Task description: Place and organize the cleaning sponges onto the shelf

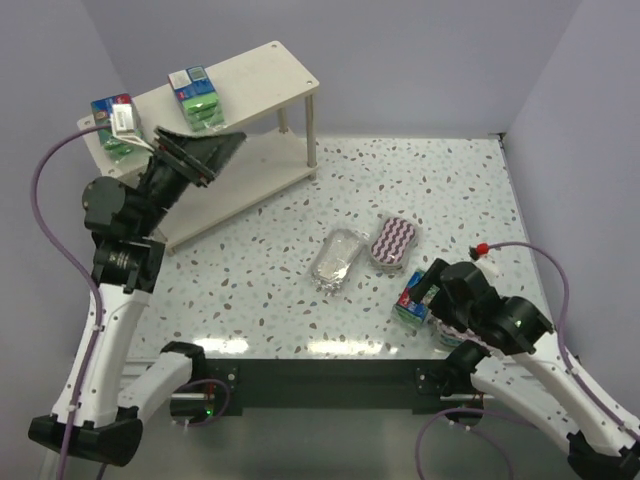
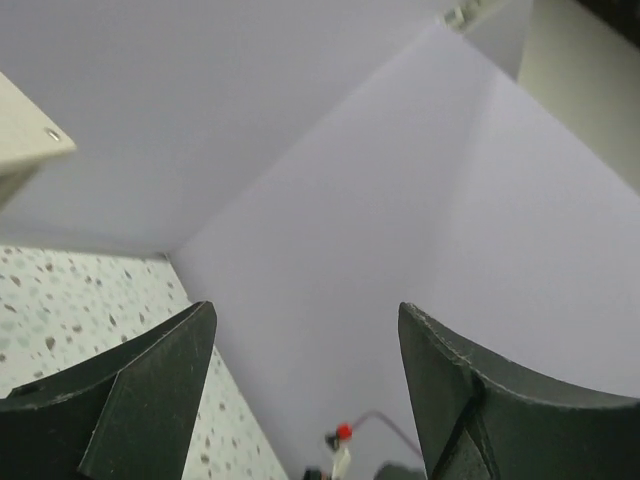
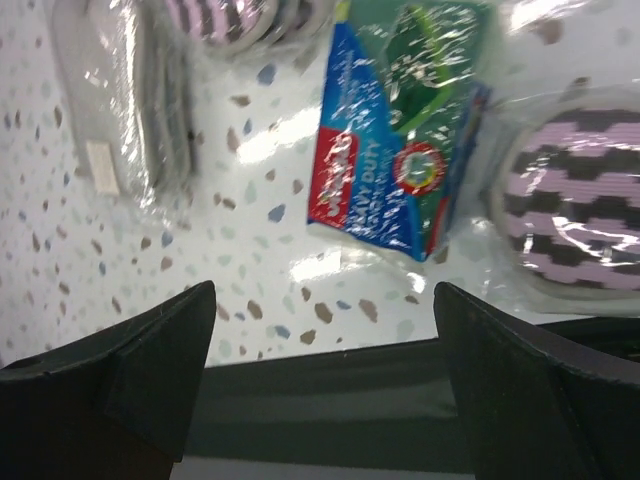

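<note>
One speckled table [image 1: 290, 290] fills the scene, closed in by pale lilac walls. At its far left corner the cream-white two-tier shelf [image 1: 270, 62] stands at an angle.

The left arm reaches up toward the shelf's front edge. The left gripper [image 1: 213, 148] hangs there with its fingers spread wide and nothing between them. In the left wrist view the lilac wall and a corner of a shelf board show beyond the fingers.

The right arm is folded low over the near right part of the table. The right gripper [image 3: 322, 290] is also spread wide and grips nothing. It is poised above a green-and-blue pack [image 3: 400, 165] that lies on the table.

On the shelf's top board lie a centre pack [image 1: 195, 95] and an end pack [image 1: 113, 122], both green-and-blue wrapped and well apart.

The silvery clear-wrapped pack [image 1: 338, 258] lies near the table's middle, with a purple-striped oval pad [image 1: 396, 240] just beside it on the right. A second striped pad [image 3: 575, 215] lies just beside the green-and-blue pack under the right gripper.
</note>
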Controlling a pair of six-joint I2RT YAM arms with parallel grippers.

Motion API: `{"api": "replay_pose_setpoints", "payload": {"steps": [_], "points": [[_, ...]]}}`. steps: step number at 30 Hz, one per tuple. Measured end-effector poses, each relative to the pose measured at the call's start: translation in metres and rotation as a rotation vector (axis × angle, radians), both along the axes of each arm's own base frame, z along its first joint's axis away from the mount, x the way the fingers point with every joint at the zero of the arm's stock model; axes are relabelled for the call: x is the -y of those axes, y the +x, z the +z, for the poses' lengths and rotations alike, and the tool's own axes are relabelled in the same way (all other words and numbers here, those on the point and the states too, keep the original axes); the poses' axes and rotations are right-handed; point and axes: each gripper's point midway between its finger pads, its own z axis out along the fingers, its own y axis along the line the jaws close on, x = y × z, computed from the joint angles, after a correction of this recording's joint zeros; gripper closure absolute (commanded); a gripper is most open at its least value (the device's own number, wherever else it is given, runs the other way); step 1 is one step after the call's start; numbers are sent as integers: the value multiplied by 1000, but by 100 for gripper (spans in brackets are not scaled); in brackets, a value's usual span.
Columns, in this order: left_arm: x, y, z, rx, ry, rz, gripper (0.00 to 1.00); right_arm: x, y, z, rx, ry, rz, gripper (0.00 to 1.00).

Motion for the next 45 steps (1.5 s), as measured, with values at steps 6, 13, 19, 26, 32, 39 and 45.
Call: {"api": "replay_pose_setpoints", "payload": {"steps": [6, 13, 19, 26, 32, 39, 45], "points": [[64, -45, -82, -60, 152, -269, 21, 33, 6, -9, -6, -138, -157, 15], [116, -83, -216, -269, 330, -498, 21, 46, 3, -50, -36, -186, -227, 34], [148, -113, -268, -326, 454, -617, 22, 44, 13, -61, 2, -162, -257, 48], [168, -116, -316, -394, 565, -609, 22, 35, 22, -78, -4, -162, -251, 61], [183, -109, -364, -469, 675, -560, 22, 21, 34, -78, 35, -105, -229, 73], [200, -88, -401, -540, 779, -468, 22, -9, 40, -78, 39, -11, -123, 69], [239, -78, -401, -508, 806, -445, 22, -28, 36, -80, 35, 89, -62, 67]]}}
